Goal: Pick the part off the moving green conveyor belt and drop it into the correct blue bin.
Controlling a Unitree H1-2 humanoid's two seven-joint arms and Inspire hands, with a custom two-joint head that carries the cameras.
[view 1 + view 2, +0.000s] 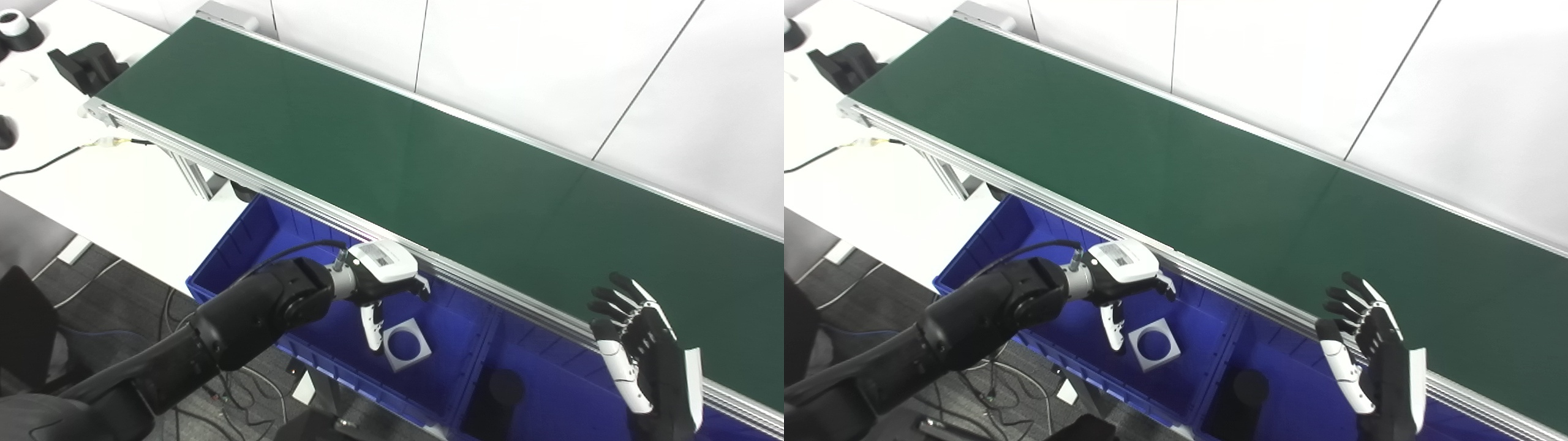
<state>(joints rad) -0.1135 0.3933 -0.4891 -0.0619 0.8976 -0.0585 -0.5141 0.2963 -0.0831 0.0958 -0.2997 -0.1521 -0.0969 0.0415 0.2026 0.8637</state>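
Note:
The green conveyor belt runs diagonally across the view with no part on it. My left hand hovers over the left blue bin, open, fingers pointing down and holding nothing. Just below it a grey square part with a round hole lies flat on that bin's floor. A dark cylinder stands in the right blue bin. My right hand is raised near the belt's near rail, fingers pointing up and spread, open and empty.
A white table stands at the left with black fixtures and a cable. The belt's aluminium rail runs above the bins. White wall panels lie behind the belt. Cables trail on the floor below.

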